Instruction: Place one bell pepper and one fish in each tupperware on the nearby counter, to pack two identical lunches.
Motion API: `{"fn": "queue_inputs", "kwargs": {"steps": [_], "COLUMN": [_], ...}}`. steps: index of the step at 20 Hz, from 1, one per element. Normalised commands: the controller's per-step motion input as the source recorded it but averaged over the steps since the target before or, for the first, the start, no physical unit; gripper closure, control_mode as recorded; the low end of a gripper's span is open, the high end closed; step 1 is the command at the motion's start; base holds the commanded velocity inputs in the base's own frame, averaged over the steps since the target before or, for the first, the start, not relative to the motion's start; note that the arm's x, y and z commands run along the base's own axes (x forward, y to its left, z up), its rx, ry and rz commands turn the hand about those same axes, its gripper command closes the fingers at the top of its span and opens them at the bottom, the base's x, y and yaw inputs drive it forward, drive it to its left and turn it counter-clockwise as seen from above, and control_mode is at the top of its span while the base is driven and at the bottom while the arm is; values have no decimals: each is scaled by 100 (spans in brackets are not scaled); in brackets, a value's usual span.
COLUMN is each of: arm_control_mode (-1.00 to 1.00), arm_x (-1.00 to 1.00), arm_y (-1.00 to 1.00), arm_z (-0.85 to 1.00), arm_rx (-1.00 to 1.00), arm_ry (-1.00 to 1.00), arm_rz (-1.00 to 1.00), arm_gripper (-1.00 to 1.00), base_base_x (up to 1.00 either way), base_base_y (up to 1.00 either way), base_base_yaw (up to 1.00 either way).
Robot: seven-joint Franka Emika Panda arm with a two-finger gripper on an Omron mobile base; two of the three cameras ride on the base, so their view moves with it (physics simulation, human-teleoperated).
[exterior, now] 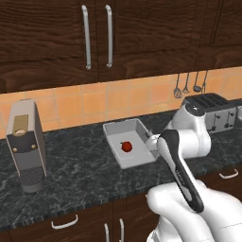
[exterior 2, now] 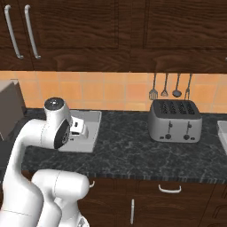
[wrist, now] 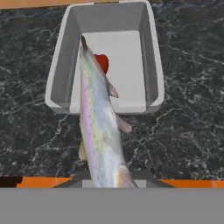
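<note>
A long silvery fish [wrist: 98,127] with a pink stripe is held by its tail in my gripper [wrist: 111,178], which is shut on it. Its head reaches over the near wall of a light-grey tupperware [wrist: 151,57], which stands on the black speckled counter [wrist: 192,109]. A red bell pepper [wrist: 103,62] lies inside that tub, partly behind the fish's head. The left base view shows the same tupperware [exterior: 118,130] with the pepper [exterior: 126,146] in it, and my arm bends over its right end. The fish hides the fingertips.
A grey slotted toaster [exterior 2: 174,120] stands to the right on the counter. A tall coffee machine [exterior: 26,144] stands at the left. Utensils [exterior 2: 170,88] hang on the tiled wall. A light-grey rim [exterior 2: 223,133] shows at the far right edge.
</note>
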Motion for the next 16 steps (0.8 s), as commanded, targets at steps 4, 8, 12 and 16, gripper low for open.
{"fn": "queue_inputs", "kwargs": {"steps": [4,8,12,16], "arm_control_mode": [-100,-100,-100,-100], "arm_x": [100,95,73,78], "arm_y": [51,17,0,0], "arm_z": [-19,-18,-55,-56], "arm_rx": [-1,-1,0,0], "arm_ry": [35,2,0,0], "arm_rz": [7,-1,-1,0], "arm_gripper": [100,100,100,100], "base_base_x": [0,0,0,0], "base_base_y": [0,0,0,0], "base_base_yaw": [0,0,0,0]}}
